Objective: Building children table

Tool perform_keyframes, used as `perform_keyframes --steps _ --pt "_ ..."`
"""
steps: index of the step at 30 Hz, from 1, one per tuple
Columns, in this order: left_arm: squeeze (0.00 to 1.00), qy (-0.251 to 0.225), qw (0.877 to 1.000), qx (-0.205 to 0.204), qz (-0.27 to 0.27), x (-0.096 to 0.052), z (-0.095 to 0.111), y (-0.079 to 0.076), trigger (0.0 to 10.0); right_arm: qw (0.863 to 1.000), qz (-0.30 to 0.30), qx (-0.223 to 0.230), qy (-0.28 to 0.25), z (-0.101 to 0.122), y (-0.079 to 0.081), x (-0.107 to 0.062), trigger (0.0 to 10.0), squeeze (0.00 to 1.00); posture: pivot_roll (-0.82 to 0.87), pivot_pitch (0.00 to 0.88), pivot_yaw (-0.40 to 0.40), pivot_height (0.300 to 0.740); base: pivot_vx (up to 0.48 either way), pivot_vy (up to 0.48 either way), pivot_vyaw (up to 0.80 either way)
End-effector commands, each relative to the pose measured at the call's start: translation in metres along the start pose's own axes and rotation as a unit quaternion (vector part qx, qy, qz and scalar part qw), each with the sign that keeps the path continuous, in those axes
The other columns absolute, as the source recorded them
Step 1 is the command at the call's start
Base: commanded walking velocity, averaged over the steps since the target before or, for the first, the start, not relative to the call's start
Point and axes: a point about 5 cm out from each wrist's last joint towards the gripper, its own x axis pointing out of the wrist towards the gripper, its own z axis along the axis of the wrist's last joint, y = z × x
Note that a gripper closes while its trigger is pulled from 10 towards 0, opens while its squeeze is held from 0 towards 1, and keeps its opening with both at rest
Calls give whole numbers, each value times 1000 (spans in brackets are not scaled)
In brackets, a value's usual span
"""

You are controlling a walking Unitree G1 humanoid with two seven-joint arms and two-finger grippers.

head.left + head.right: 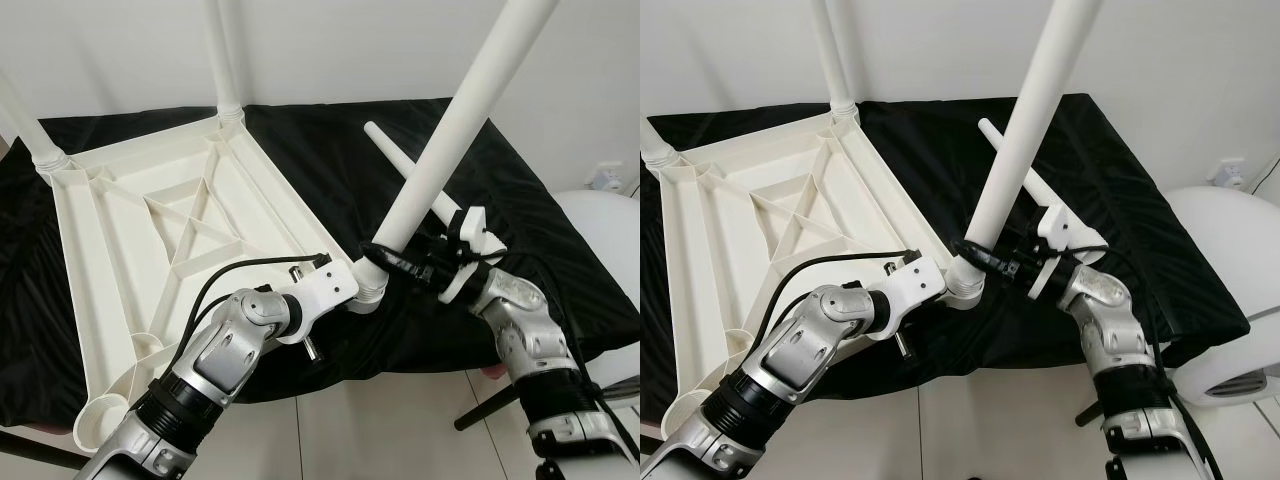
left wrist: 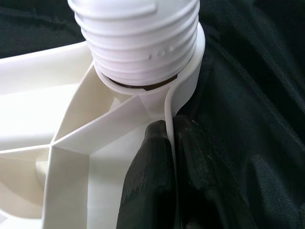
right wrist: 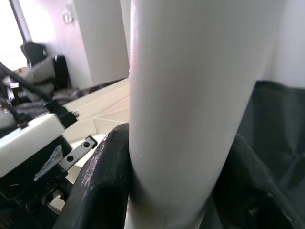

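A white plastic tabletop (image 1: pixel 160 215) lies upside down on a black cloth, ribs facing up. Two white legs (image 1: pixel 225 60) stand in its far corner sockets. At the near right corner socket (image 1: pixel 366 292) a third white leg (image 1: pixel 450 130) leans up and to the right, its threaded end (image 2: pixel 138 38) resting in the socket. My right gripper (image 1: pixel 385 262) is shut on this leg just above the socket. My left gripper (image 2: pixel 169 157) is shut on the tabletop's rim beside that socket. A fourth leg (image 1: pixel 410 165) lies loose on the cloth behind.
The black cloth (image 1: pixel 330 160) covers a low table whose front edge runs under my arms. A white rounded object (image 1: pixel 605 225) stands at the right. An empty corner socket (image 1: pixel 100 418) sits at the near left. Pale tiled floor (image 1: pixel 340 430) lies below.
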Motion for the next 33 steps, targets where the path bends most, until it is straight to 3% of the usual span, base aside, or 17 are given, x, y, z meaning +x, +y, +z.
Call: perform_keyframes --steps 1,16,20,33 --pt "0 15 1000 9 22 -4 -5 5 10000 985 -78 83 132 -56 -6 -37 10000 0 -81 164 42 740 0 0 0" --pt "0 14 1000 10 19 -4 -5 3 10000 982 -41 51 175 -55 -10 -26 10000 0 -83 163 44 740 0 0 0" --pt "0 14 1000 10 20 -4 -4 3 10000 983 -19 20 180 -45 -14 -11 10000 0 -80 159 42 740 0 0 0" --pt "0 14 1000 10 20 -4 -5 3 10000 981 14 -9 195 -35 -15 -4 10000 0 -85 165 43 740 0 0 0"
